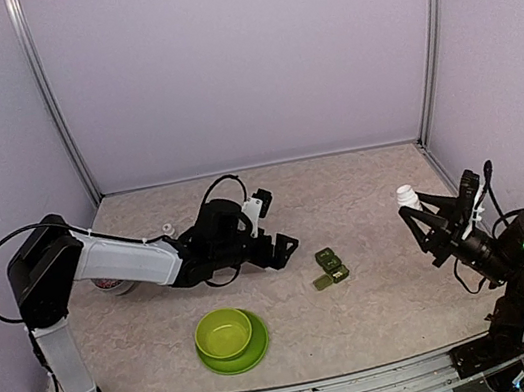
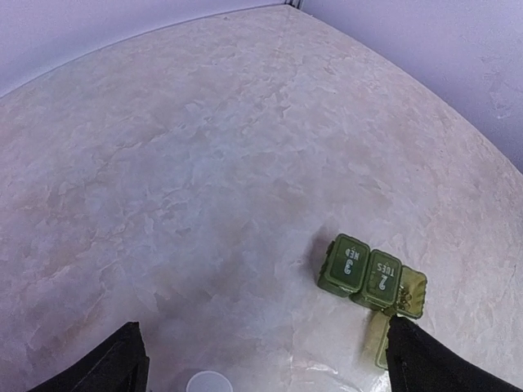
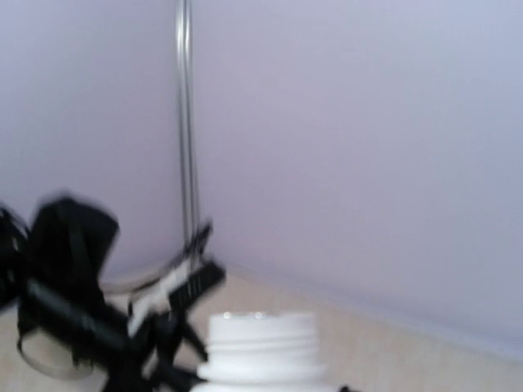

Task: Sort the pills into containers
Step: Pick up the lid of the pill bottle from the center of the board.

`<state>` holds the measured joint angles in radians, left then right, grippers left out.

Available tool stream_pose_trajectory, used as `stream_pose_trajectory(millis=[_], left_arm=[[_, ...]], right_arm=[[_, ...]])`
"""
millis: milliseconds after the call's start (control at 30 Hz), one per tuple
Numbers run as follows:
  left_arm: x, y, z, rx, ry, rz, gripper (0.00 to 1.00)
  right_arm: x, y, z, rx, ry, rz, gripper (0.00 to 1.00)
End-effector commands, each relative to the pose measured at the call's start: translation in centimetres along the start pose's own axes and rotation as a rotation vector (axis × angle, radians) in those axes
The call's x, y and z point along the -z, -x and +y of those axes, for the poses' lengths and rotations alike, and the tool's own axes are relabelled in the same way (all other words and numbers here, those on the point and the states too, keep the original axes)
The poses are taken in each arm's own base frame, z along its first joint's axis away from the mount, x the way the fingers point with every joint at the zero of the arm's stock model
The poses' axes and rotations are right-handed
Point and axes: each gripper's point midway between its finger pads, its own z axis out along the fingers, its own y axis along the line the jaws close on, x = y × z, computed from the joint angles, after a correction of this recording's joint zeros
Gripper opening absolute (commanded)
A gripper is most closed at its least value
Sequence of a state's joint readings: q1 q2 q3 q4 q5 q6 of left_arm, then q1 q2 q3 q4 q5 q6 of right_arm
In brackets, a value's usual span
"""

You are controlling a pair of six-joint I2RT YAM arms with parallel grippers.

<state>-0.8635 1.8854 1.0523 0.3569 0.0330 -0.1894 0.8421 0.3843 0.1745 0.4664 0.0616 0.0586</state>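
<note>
The dark green pill box (image 1: 331, 267) lies on the table a little right of centre. In the left wrist view the pill box (image 2: 368, 273) shows two shut lids marked 3 and 2, and an end compartment (image 2: 413, 291) that is open with its lid folded down. My left gripper (image 1: 288, 244) is open and empty, low over the table just left of the box; its right finger (image 2: 433, 363) is next to the open lid. My right gripper (image 1: 426, 218) is shut on a white bottle (image 1: 407, 197), held up at the right, and its uncapped threaded neck (image 3: 261, 347) is upright. No loose pills are clearly visible.
A lime-green bowl on its plate (image 1: 228, 336) stands near the front, left of centre. A small white cap (image 1: 167, 230) and a round object (image 1: 110, 284) lie by the left arm. A small white disc (image 2: 208, 384) lies between my left fingers.
</note>
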Motion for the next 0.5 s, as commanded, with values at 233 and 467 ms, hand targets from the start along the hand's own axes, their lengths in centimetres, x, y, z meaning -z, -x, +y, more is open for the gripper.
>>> stream_pose_trajectory(millis=[233,467], left_arm=[[-1.9,-4.2,2.8,0.011,0.142,0.199,0.91],[-1.2,-7.4,3.6,0.010,0.211,0.284,0.82]], right_arm=[[1.4,0.7,-0.1,0.045,-0.008,-0.014,0.00],[1.5,0.3,-0.3,0.038,-0.020,-0.009,0.00]])
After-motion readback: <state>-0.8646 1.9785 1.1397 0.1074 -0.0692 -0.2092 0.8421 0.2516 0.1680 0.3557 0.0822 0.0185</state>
